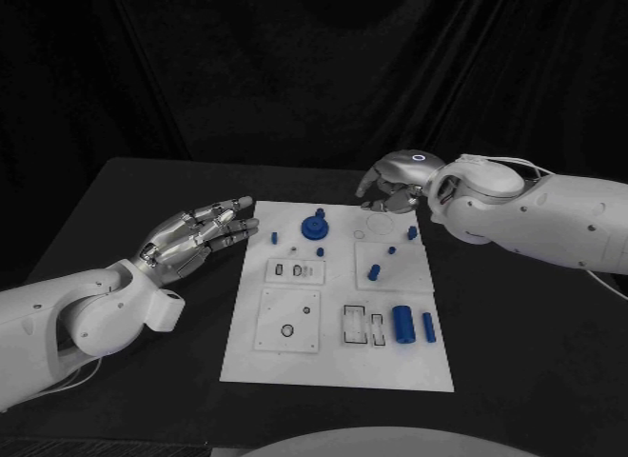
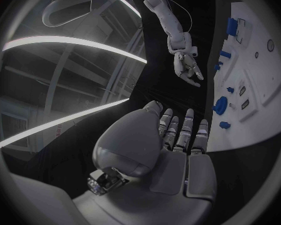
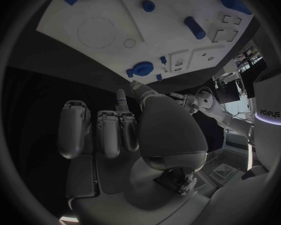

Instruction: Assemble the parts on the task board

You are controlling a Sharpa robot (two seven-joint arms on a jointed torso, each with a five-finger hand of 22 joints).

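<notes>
The white task board (image 1: 342, 367) lies in the middle of the black table. A round blue part (image 1: 314, 227) stands near its far edge, with small blue pegs (image 1: 373, 272) around it. Two blue cylinders (image 1: 402, 320) lie side by side toward the right. My left hand (image 1: 198, 233) hovers just left of the board's far left corner, fingers stretched out and apart, holding nothing. My right hand (image 1: 397, 186) hangs over the board's far edge, fingers pointing down and empty. The left wrist view shows the left hand (image 2: 172, 145), the board (image 2: 265, 80) and the right hand (image 2: 187, 67).
Rectangular and round recesses (image 1: 289, 319) mark the board's plates. In the right wrist view the right hand (image 3: 122, 130) is beside the board (image 3: 159, 32) and the round blue part (image 3: 142, 68). Black table (image 1: 149, 200) surrounds the board; a dark curtain hangs behind.
</notes>
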